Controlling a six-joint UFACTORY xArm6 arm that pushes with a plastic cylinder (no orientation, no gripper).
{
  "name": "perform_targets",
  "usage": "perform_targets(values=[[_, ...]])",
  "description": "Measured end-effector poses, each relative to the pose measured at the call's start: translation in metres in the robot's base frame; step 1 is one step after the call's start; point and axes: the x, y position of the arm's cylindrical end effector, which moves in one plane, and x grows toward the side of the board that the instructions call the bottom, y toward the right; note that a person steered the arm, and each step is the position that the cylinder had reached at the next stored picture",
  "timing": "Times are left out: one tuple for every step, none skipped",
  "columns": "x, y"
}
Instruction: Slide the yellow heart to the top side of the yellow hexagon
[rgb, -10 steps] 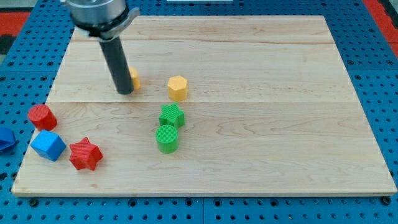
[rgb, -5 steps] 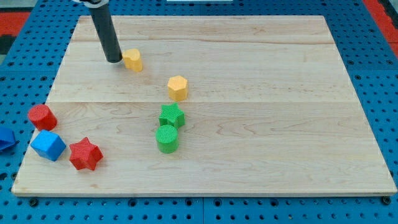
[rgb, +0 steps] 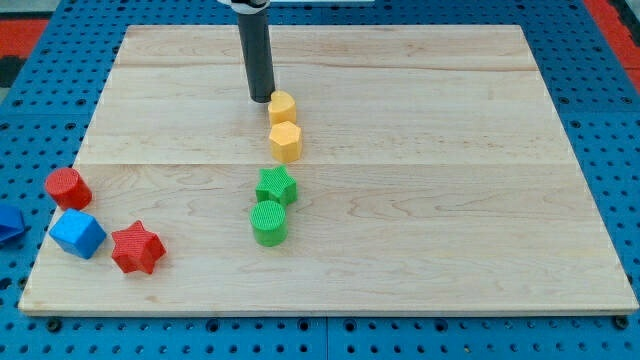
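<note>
**Operator:** Report the position of the task's block, taking the small yellow plastic hexagon block (rgb: 285, 141) as the landmark.

**Technician:** The small yellow plastic heart block (rgb: 282, 107) sits directly on the hexagon's top side, touching it or very nearly so. My tip (rgb: 262, 98), the lower end of the straight dark rod, stands just beside the heart, toward the view's upper left of the hexagon. Whether the tip touches the heart cannot be told. By my judgement, the placement looks essentially complete.

**Operator:** State of the hand?

**Technician:** No hand is fitted. The arm ends in the plain rod, so nothing opens, closes or grips; contact is by pushing only.

**Operator:** How will the heart handle?

**Technician:** It appears to be a light, rigid printed piece, unlikely to deform or break. On the smooth pale wooden table (rgb: 450, 200) it should slide readily under slight force. Because it is small and its outline is lobed, an off-centre push would probably rotate it or let it slip past the rod. Apply the tip to the middle of a side face, on the side opposite the intended travel.

**Operator:** Hazards?

**Technician:** A further push toward the hexagon would likely shift the hexagon too. The green star block (rgb: 276, 186) and green ribbed cylinder block (rgb: 269, 222) lie below the hexagon, the star near it; the red and blue blocks lie well apart to its lower left.
</note>
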Motion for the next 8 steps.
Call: perform_targets(values=[[-0.002,0.0],[-0.002,0.002],[-0.003,0.006],[-0.011,0.003],[0.001,-0.009],[0.005,-0.031],[0.034,-0.011],[0.035,-0.003]])
